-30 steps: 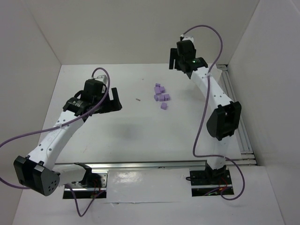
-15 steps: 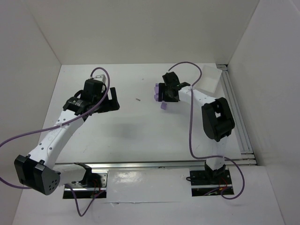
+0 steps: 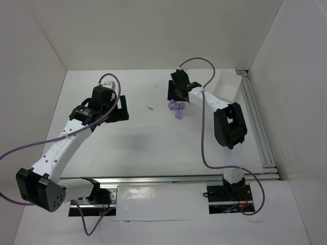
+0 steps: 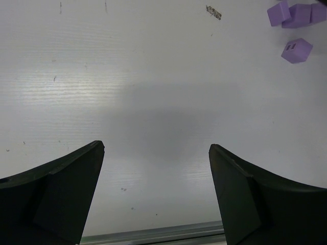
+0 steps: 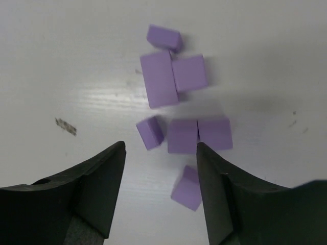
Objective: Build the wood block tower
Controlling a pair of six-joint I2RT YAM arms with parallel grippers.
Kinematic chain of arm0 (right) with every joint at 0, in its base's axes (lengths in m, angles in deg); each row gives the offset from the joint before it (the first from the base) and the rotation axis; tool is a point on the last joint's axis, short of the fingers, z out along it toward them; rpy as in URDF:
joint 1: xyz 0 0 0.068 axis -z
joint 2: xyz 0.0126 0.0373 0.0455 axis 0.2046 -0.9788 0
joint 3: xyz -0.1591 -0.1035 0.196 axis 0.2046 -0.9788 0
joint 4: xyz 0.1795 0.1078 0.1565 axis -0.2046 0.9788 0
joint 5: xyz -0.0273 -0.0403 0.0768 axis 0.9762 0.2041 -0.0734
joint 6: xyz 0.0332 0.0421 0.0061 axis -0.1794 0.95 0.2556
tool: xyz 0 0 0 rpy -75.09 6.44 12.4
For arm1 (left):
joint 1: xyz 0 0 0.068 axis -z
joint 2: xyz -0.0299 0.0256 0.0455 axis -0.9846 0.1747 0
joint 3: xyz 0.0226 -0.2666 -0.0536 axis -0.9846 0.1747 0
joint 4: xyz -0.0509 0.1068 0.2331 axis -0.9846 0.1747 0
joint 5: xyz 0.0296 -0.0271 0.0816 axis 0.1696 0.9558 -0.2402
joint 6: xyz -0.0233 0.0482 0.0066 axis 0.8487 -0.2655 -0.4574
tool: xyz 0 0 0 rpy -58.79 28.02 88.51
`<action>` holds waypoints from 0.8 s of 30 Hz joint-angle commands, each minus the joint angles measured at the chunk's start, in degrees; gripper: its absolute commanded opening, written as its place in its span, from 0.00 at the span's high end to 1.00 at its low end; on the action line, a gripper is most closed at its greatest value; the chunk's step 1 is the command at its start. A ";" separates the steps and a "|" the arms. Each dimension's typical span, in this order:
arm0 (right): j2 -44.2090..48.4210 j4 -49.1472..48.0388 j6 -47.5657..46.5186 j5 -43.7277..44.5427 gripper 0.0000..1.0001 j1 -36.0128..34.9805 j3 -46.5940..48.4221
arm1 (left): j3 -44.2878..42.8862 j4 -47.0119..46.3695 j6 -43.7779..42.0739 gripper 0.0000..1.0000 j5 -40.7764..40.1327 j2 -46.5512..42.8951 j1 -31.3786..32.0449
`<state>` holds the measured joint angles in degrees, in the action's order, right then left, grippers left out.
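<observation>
Top external view, from the left: the left arm (image 3: 61, 145) lies as it did a second ago. The left end effector (image 3: 124, 108) is held high over the white surface (image 3: 148, 145), well apart from the task's pieces. Its wrist camera shows it released, with the dark fingers spread wide and only bare surface between them. Right of it a small dark scrap (image 3: 150, 108) rests on the surface.

Next come the wood blocks (image 3: 177, 106), a loose lilac cluster lying on the surface, with one block just nearer than the rest. In the left wrist view that lone block bears two dark marks, too small to read.

The right arm (image 3: 227, 125) has changed most. A second ago it reached up toward the back wall, to the right of the blocks. Now it is folded in and leans left, so its tip hangs over the far side of the cluster. A white tray (image 3: 228, 86) that the arm hid then now shows at the right rear.

In the right wrist view the right end effector (image 5: 160, 148) is unclenched and grasps nothing. Most of the blocks lie just beyond its fingertips. One block sits between the fingers, close to the right one, and whether they touch cannot be told.
</observation>
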<state>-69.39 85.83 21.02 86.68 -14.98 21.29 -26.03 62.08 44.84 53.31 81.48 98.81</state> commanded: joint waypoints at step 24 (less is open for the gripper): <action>-20.93 6.91 -3.73 0.95 0.42 -0.55 24.04 | 1.32 -1.54 -2.61 0.03 -0.03 2.64 -1.38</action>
<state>-88.58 92.41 17.79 86.92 -15.07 43.28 -24.82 61.75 43.23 52.94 84.00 97.70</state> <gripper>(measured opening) 0.585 0.968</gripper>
